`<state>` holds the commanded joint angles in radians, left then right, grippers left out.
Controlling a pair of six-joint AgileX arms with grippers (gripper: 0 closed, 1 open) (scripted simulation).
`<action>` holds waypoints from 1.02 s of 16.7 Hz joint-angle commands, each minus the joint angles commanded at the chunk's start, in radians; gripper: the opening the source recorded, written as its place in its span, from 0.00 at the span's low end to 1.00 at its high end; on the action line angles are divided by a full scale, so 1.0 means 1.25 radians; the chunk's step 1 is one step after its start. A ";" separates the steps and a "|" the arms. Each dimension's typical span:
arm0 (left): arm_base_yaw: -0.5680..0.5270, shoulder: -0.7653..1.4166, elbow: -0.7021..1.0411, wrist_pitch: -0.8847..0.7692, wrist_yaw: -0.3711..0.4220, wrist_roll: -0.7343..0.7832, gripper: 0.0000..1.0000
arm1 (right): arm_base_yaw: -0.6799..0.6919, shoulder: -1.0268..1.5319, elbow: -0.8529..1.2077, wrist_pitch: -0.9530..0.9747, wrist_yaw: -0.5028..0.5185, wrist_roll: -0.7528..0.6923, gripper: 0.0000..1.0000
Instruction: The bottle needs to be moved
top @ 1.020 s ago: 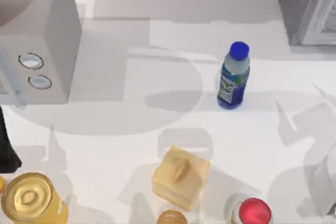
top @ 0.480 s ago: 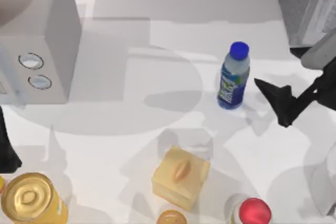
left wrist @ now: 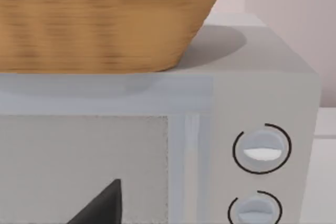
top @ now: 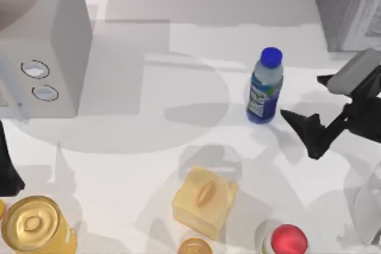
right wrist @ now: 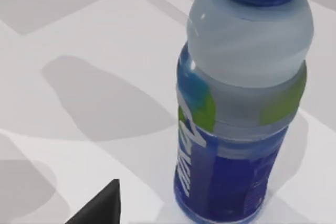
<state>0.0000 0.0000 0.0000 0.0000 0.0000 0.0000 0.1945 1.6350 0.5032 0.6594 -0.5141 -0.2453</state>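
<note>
Right end effector (top: pixel 309 129) has been brought in from the table's right edge within the last second and is now found near the bottle (top: pixel 264 87), not touching; whether its fingers are parted cannot be told. Upright at centre-right of the table (top: pixel 149 123), the bottle is unmoved. An approach for grasping is judged underway.
</note>
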 joint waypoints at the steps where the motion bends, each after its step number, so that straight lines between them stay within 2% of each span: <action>1: 0.000 0.000 0.000 0.000 0.000 0.000 1.00 | -0.004 -0.005 0.002 -0.001 0.001 0.001 1.00; 7: 0.000 0.000 0.000 0.000 0.000 0.000 1.00 | 0.041 0.075 0.115 -0.015 0.032 0.029 1.00; 13: 0.000 0.000 0.000 0.000 0.000 0.000 1.00 | 0.103 0.288 0.229 0.081 0.093 0.052 1.00; 17: 0.000 0.000 0.000 0.000 0.000 0.000 1.00 | 0.114 0.317 0.236 0.105 0.108 0.057 1.00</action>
<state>0.0000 0.0000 0.0000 0.0000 0.0000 0.0000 0.3374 2.0307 0.7982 0.7900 -0.3797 -0.1735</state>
